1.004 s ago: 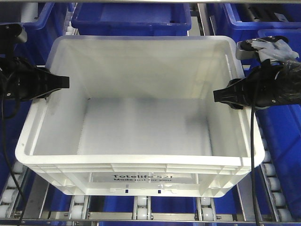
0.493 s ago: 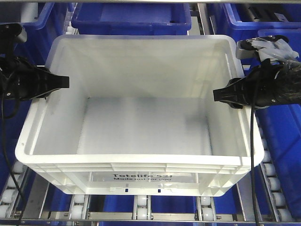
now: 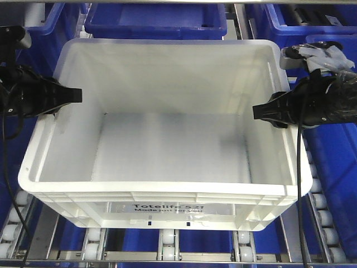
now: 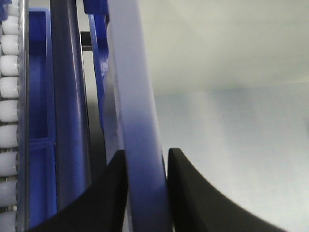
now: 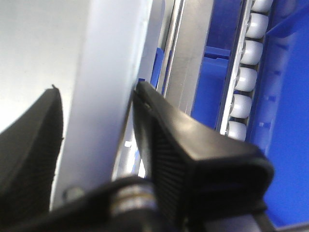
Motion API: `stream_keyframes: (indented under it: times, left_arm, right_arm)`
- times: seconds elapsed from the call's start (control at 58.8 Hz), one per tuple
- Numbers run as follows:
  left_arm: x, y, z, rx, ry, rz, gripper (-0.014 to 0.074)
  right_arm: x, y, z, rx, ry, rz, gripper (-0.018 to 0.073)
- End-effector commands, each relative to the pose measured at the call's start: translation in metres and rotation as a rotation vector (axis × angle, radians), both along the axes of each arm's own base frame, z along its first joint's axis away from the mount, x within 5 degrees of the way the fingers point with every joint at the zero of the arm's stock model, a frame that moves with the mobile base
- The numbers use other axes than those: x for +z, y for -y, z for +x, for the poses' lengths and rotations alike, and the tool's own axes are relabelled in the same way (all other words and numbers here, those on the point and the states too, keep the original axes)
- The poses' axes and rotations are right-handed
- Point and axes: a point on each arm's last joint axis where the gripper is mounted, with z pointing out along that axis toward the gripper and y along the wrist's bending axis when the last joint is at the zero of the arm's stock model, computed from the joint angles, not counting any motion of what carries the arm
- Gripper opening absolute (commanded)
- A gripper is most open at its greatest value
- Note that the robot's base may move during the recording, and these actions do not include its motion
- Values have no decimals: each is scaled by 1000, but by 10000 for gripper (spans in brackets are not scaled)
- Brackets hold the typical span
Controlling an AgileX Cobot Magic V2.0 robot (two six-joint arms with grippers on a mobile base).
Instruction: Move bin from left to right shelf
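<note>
A big empty white bin (image 3: pixel 162 192) marked "Totelife" fills the front view, resting over the roller tracks. My left gripper (image 3: pixel 70 96) is shut on the bin's left wall, one finger inside and one outside. In the left wrist view the gripper (image 4: pixel 147 154) pinches that wall (image 4: pixel 133 87). My right gripper (image 3: pixel 262 113) is shut on the bin's right wall in the same way. In the right wrist view the gripper (image 5: pixel 96 92) straddles that wall (image 5: pixel 113 58).
Blue bins stand behind (image 3: pixel 156 22), at the back right (image 3: pixel 312 22) and along the right side (image 3: pixel 334 167). White conveyor rollers (image 3: pixel 167 245) and metal rails (image 3: pixel 39 234) run under the white bin. More rollers (image 5: pixel 246 77) lie beside the right wall.
The white bin has risen slightly: its far rim and front label sit a little higher in the frame. Both grippers keep their hold on the walls.
</note>
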Motion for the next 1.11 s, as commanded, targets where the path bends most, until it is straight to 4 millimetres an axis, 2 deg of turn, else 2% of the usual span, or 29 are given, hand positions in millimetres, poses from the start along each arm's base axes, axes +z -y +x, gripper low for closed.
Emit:
stream_keyframes:
  times: [0.0, 0.493, 0.612, 0.783, 1.089]
  left_arm:
    - [30, 2, -1, 1, 159, -27, -6]
    - [28, 2, -3, -9, 132, -14, -3]
    - [28, 2, -3, -12, 127, -12, 13]
    - [27, 1, -3, -18, 133, 21, 67]
    - [28, 0, -2, -20, 153, 48, 231]
  right_arm:
    - [29, 0, 4, -36, 164, 63, -4]
    - [29, 0, 4, -35, 164, 62, 0]
    - [29, 0, 4, -35, 164, 62, 27]
    - [29, 0, 4, -35, 164, 62, 140]
    - [30, 0, 4, -37, 168, 63, 515]
